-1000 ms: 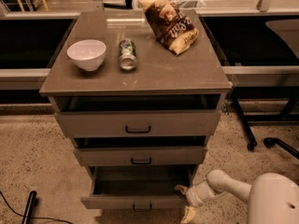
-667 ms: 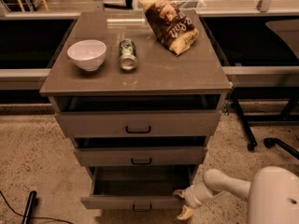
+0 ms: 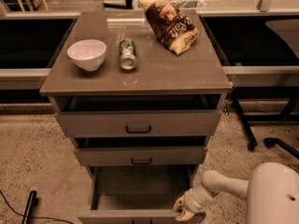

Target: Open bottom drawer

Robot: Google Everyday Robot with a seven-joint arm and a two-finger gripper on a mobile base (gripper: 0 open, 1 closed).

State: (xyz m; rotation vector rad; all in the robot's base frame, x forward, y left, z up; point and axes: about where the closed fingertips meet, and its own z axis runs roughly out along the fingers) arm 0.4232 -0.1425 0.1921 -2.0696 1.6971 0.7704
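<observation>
Grey-brown and slim-fronted, the bottom drawer (image 3: 117, 215) is seen drawn well out below the counter's (image 3: 154, 73) front edge, its bare interior exposed beneath the middle drawer (image 3: 140, 155) and the top drawer (image 3: 138, 123), both of which are only slightly ajar. The gripper (image 3: 186, 212) is placed at the right end of the drawer's front panel, low beneath the counter's front right corner, at the end of the white arm (image 3: 224, 185). Whether it is spread or clamped on the panel cannot be told. Since the gripper is placed off-centre, the pull is best kept straight out from the front edge and level, so that the drawer is not skewed on its runners. It should also be slowed before the stops are reached. The task is judged nearly done. Compared with a second ago, the front panel is found noticeably farther out from the cabinet, and the gripper has been carried out with it, at the same right end. On the counter, the white bowl (image 3: 87, 54) near the left edge, the can (image 3: 127, 54) beside it and the chip bag (image 3: 170, 24) toward the back right corner are left unmoved.
</observation>
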